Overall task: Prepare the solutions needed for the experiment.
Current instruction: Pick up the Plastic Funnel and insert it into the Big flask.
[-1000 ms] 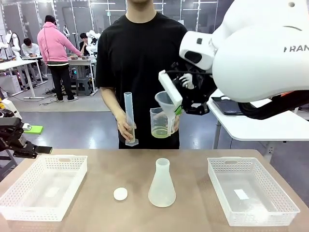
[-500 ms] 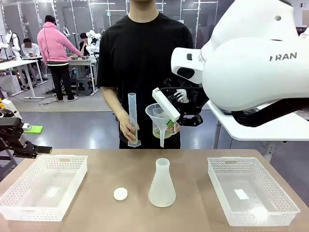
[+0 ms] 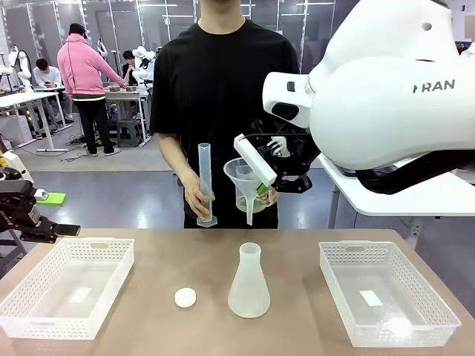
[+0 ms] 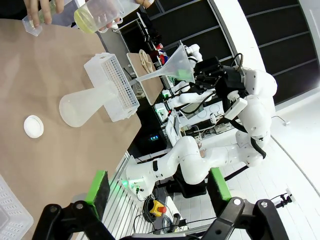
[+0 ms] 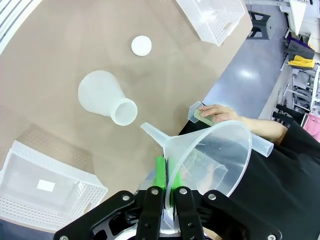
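Observation:
My right gripper (image 3: 261, 185) is shut on the rim of a clear plastic funnel (image 3: 241, 175), held in the air above and behind the frosted conical flask (image 3: 249, 282). The flask stands upright mid-table and I see no liquid in it. In the right wrist view the green pads (image 5: 160, 177) pinch the funnel (image 5: 215, 155), with the flask (image 5: 107, 97) below. The person holds a jug of pale yellow liquid (image 3: 249, 202) behind the funnel and a graduated cylinder (image 3: 205, 185). My left gripper (image 4: 157, 187) stands open at the table's left edge, holding nothing.
A white round cap (image 3: 185, 297) lies left of the flask. White mesh baskets stand at the left (image 3: 44, 293) and right (image 3: 415, 311) of the table. The person stands at the far edge. Bare tabletop surrounds the flask.
The right gripper carried the funnel left and slightly down, in front of the person's jug, then stayed still. The person's hands shifted a little. The left arm has not moved.

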### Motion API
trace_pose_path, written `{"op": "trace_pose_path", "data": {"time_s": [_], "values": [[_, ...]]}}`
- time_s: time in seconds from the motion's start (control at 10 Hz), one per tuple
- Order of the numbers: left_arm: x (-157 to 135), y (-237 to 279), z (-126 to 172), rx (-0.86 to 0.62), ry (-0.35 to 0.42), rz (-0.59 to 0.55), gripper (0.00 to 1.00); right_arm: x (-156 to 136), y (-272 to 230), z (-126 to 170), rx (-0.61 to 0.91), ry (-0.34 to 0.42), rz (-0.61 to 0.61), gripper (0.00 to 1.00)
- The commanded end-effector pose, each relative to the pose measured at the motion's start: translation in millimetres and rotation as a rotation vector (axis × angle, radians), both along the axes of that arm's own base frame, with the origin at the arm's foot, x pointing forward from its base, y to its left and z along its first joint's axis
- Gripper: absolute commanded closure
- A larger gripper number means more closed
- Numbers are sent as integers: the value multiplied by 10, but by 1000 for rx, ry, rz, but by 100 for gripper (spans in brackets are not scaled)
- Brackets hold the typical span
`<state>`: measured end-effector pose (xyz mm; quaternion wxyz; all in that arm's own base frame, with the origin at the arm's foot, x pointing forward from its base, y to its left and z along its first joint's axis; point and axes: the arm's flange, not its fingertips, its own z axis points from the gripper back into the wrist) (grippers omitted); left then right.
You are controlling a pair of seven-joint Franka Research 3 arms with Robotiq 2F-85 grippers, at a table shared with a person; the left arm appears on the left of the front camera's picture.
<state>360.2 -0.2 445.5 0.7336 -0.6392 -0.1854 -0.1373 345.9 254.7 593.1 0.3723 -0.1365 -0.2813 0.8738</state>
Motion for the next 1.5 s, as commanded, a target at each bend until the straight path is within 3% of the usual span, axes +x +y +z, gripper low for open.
{"op": "trace_pose_path", "data": {"time_s": [0.0,0.7,1.4], "values": [[20,-16,15,-24,-14,-1,0,45,-10,-69,17,11,11,96],[20,-16,15,-24,-14,-1,0,166,31,-504,13,98,26,96],[20,-16,15,-24,-14,-1,0,264,-35,-760,55,83,-5,96]]}}
